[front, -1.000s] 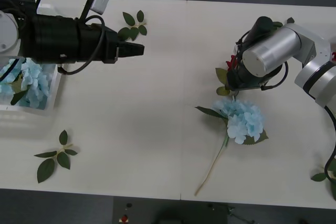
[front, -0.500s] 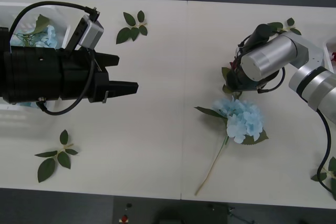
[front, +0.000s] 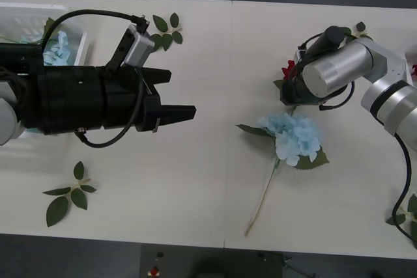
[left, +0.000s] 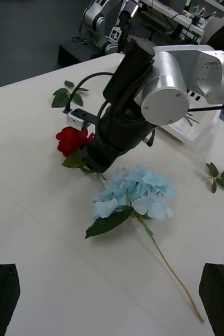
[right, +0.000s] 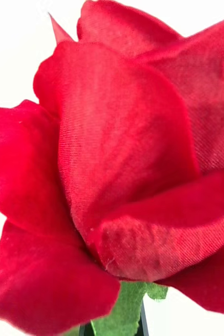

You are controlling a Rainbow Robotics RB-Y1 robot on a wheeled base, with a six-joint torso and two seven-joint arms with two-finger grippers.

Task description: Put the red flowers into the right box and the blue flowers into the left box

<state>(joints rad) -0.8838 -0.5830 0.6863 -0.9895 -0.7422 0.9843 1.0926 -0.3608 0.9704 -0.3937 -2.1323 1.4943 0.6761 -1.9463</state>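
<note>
1. While the right gripper carries a rose above the table, the front view puts it just beyond the blue flower lying at mid-right. The left gripper hangs over mid-table with fingers spread, holding nothing. Another blue flower lies in the left box, and the right box shows as a sliver at the far right edge.
2. Seen from the right wrist, the rose sits hard against the camera on its green base; the fingers' spacing cannot be told here.
3. From the left wrist, the right gripper is clamped on the rose just below the bloom. My judgement: lift clear of the blue flower first, then swing toward the right box and release low. The left fingers should come down astride the blue stem.
</note>
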